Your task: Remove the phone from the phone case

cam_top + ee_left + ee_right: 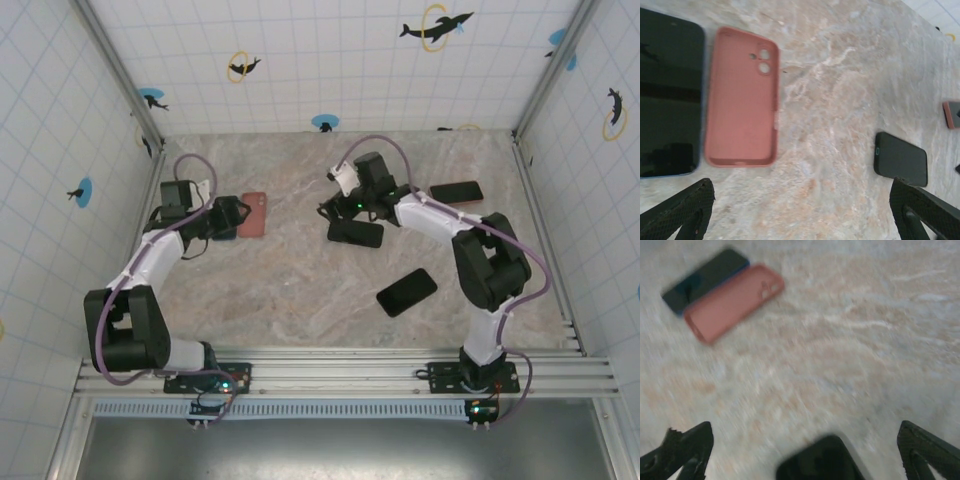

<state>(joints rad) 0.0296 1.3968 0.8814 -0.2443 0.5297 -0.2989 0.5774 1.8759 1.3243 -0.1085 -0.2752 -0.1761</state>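
The pink case (pixel 742 97) lies empty on the marbled table (pixel 840 75), inner side up, with its two camera holes showing near one end. The phone (pixel 670 95), dark-screened with a bluish edge, lies flat just beside the case, long side to long side. The gap between them is too thin to tell whether they touch.

The left gripper (pixel 800 215) hovers over the table right by the case's end, its fingers (pixel 682 210) spread wide apart with nothing between them. In the top view it sits on the case's left (pixel 232 216), partly over the phone.

The right gripper (pixel 345 210) is well to the right of the case, and its jaws are likewise wide apart and holding nothing (pixel 804 432). Under it lies a dark handset (pixel 357 233), which shows at the bottom of the blurred right wrist view, probably screen up. Two more dark handsets lie farther right of the case, one nearer the arm bases (pixel 407 292) and one toward the right wall (pixel 457 192).
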